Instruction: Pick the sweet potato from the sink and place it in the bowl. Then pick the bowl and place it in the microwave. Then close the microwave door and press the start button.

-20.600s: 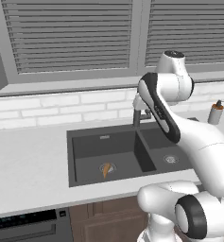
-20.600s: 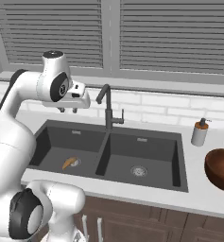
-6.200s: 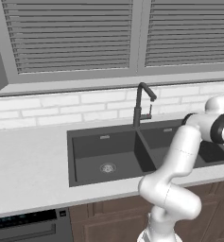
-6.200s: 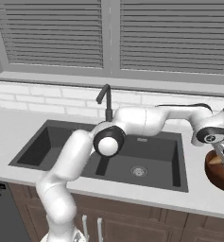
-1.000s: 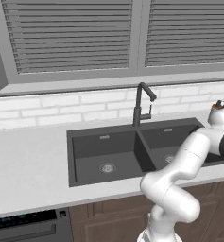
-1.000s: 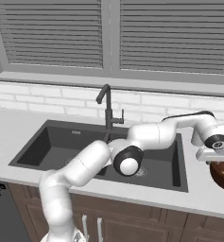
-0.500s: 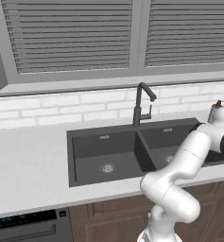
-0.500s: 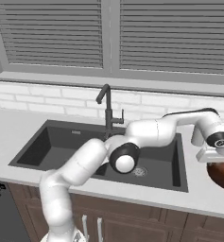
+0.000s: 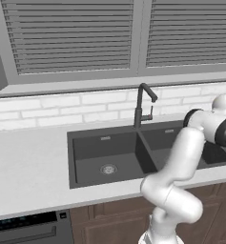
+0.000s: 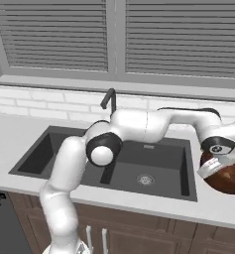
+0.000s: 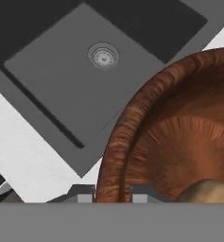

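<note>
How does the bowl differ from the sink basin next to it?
The bowl is round, reddish-brown and grained like wood; the sink basin is square-cornered, matte dark grey. The bowl is held above the counter; the sink is set into it. The bowl holds the sweet potato; that basin shows just its drain. Both are open-topped hollows.

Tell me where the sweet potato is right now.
The sweet potato lies inside the bowl, low in the hand view. The bowl is held above the counter right of the sink, its rim between the fingers.
</note>
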